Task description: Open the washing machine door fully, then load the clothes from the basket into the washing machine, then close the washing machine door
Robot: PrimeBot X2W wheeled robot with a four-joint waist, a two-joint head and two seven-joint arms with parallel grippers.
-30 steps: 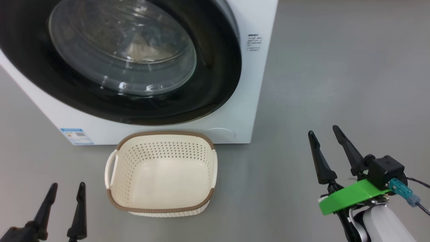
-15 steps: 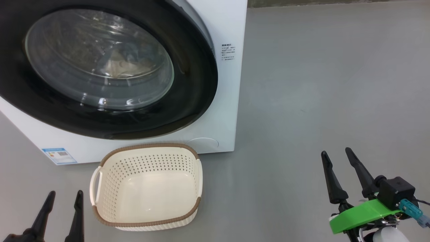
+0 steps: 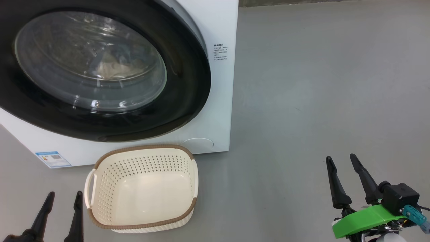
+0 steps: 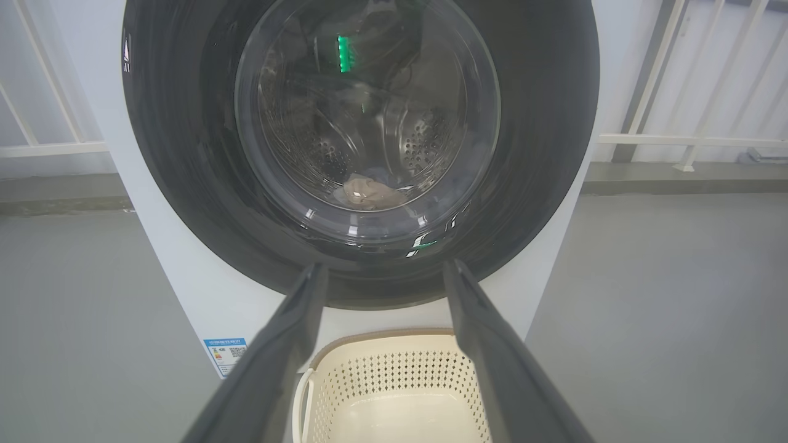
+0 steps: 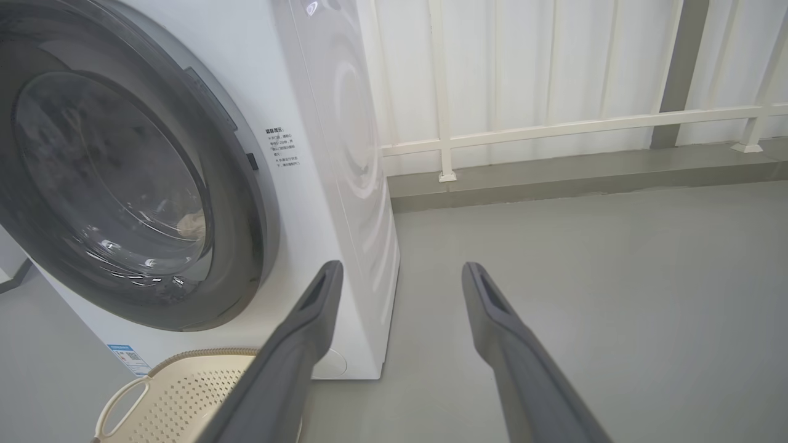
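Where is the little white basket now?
In the head view, the basket sits on the floor at lower left, just in front of the washing machine, right of the left gripper.

washing machine is standing on the floor at the back left | washing machine door is sitting against its front | clothes are lying inside, behind the door glass | basket is sitting on the floor just in front of the machine

The washing machine door is shut, clothes behind its glass; the empty cream basket stands before it.
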